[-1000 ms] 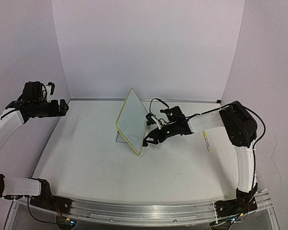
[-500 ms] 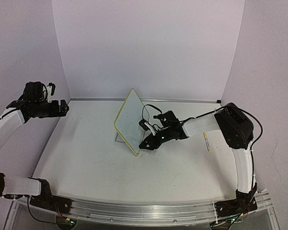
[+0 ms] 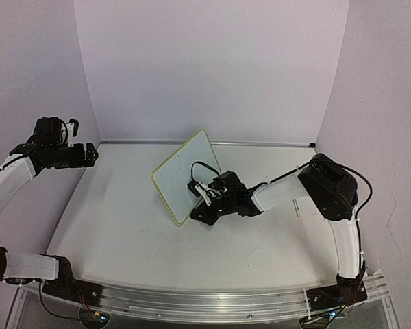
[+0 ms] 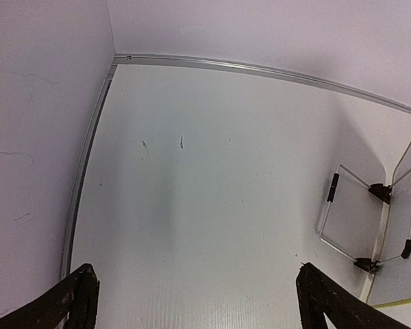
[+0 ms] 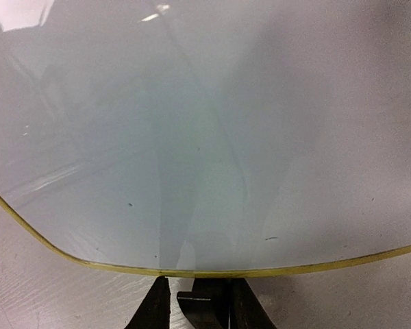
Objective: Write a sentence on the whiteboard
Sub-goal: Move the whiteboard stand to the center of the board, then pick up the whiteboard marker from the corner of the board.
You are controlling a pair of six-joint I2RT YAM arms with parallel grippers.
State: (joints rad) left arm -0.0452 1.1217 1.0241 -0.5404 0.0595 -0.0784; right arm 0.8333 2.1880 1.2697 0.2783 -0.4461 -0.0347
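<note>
The whiteboard (image 3: pixel 183 177), white with a pale yellow rim, stands tilted near the table's middle, and its face (image 5: pixel 192 137) fills the right wrist view. No sentence shows on that face, only a few dark specks. My right gripper (image 3: pixel 200 214) is low at the board's near bottom corner. Its jaws (image 5: pixel 202 305) are closed in on a black foot under the yellow rim. My left gripper (image 3: pixel 89 154) hovers far left near the wall, open (image 4: pixel 198 298) over bare table.
A slim yellow-white marker (image 3: pixel 296 205) lies on the table to the right, partly behind my right forearm. The board's wire stand (image 4: pixel 346 216) with black tips shows at the right of the left wrist view. Walls enclose the table on three sides.
My right gripper has slid left to the board's lower edge and narrowed its jaws. The board has turned and shifted left, its face now more toward the camera. The left arm has stayed still.
</note>
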